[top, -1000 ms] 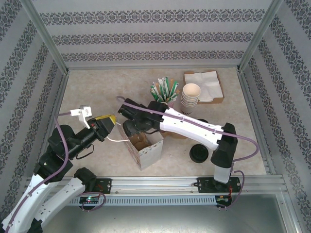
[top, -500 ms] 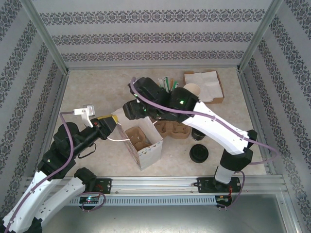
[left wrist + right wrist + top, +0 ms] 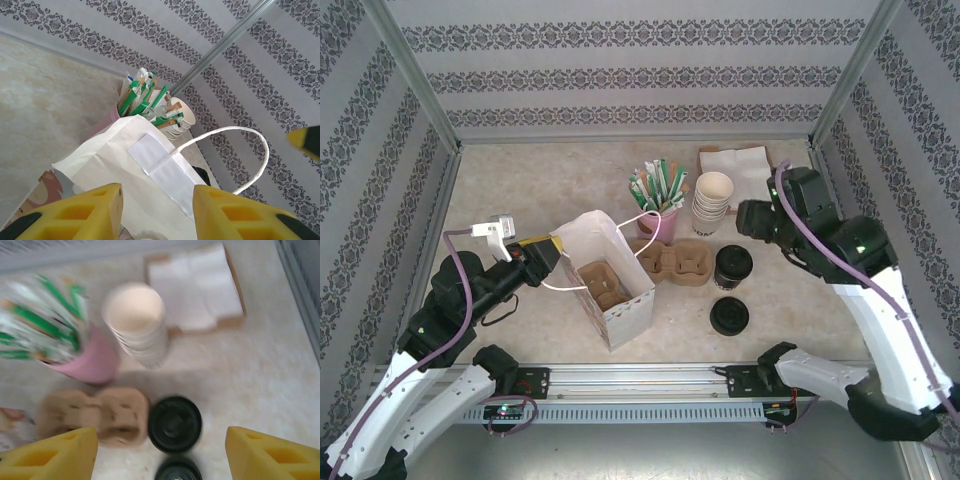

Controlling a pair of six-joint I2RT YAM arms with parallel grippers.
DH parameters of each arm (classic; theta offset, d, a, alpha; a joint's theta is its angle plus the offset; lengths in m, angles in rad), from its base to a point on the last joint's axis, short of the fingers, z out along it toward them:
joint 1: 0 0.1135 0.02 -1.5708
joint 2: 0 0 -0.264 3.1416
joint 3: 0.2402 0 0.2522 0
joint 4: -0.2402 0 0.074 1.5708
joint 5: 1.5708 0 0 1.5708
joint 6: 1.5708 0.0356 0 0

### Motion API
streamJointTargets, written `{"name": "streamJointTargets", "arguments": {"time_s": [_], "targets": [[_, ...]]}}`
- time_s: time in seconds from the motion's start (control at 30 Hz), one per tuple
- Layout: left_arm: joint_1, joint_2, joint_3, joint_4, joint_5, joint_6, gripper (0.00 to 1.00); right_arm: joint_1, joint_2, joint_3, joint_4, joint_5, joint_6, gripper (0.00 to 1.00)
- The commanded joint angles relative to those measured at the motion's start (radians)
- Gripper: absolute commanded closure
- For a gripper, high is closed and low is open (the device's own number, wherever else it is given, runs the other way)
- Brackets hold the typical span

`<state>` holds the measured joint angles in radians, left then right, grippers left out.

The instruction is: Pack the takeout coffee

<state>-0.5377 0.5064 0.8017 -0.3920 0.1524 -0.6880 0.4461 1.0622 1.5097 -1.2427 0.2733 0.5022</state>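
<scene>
The takeout coffee (image 3: 732, 266), a dark cup with a black lid, stands on the table right of a brown cup carrier (image 3: 670, 262). From the right wrist, the coffee (image 3: 175, 424) lies below and between the wide-apart yellow fingers. My right gripper (image 3: 750, 218) (image 3: 161, 436) hovers open above it, holding nothing. A white paper bag (image 3: 630, 305) stands open left of centre with another brown carrier inside. My left gripper (image 3: 548, 250) (image 3: 157, 200) is at the bag's left side. It is open, with the bag's white wall (image 3: 115, 165) just beyond the fingers.
A loose flat black lid (image 3: 729, 316) (image 3: 178, 471) lies in front of the coffee. Behind it are a stack of cream cups (image 3: 713, 200), a pink cup of stir sticks (image 3: 660, 195) and a tray of napkins (image 3: 740, 172). Patterned walls ring the table.
My right arm has swung away from over the bag to the right and now hangs above the coffee. Both grippers have opened wider. The bag has stayed in place.
</scene>
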Motion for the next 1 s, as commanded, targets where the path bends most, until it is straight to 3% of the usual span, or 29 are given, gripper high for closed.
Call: {"name": "streamJointTargets", "arguments": {"time_s": [0.0,0.2,0.33,0.47,0.97], "targets": [[-0.012,0.000,0.013,-0.024,-0.013,0.023,0.57,-0.115,0.004,-0.191,0.060,-0.224,-0.037,0.31],[-0.010,0.000,0.012,-0.027,-0.010,0.035,0.55,-0.165,-0.009,-0.378,0.145,-0.303,-0.203,0.35],[-0.011,0.001,0.022,-0.036,0.000,0.047,0.50,-0.199,0.022,-0.450,0.214,-0.370,-0.207,0.30],[-0.011,0.001,0.035,-0.039,0.009,0.055,0.46,-0.202,0.098,-0.446,0.209,-0.332,-0.196,0.25],[-0.012,0.001,0.053,-0.032,0.004,0.053,0.38,-0.197,0.170,-0.466,0.283,-0.253,-0.150,0.24]]}}
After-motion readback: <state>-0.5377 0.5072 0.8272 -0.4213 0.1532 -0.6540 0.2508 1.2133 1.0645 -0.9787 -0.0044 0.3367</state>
